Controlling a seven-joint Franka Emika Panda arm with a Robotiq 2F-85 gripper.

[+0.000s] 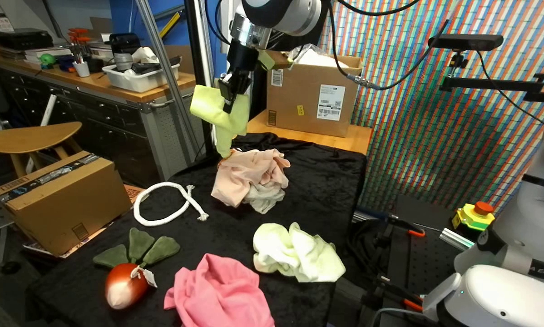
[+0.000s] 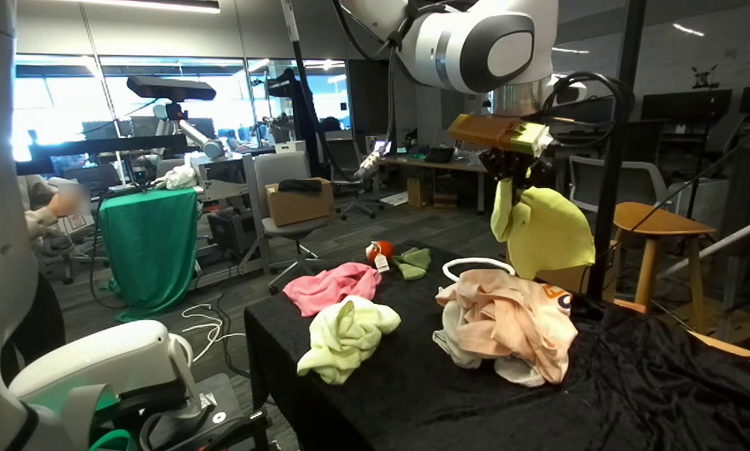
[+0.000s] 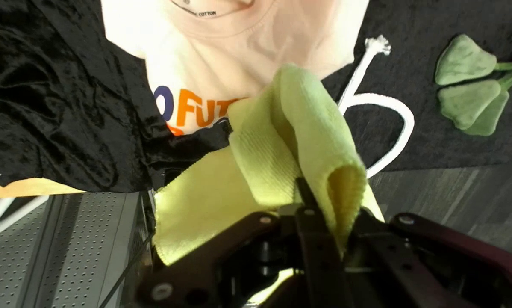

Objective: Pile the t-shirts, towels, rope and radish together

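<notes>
Gripper (image 3: 308, 196) pinches the yellow towel (image 3: 275, 164) (hanging vertically, corner pointing down).

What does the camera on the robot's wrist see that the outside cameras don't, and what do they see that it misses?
Only the wrist view shows the tiny word COTTON inside the neck of the peach shirt.

Only the exterior views, both of them, show the pink cloth, the pale lime cloth and the wooden stool.

All of them share the gripper shut on the yellow cloth, the peach shirt, the white rope and the green leaves of the radish.
</notes>
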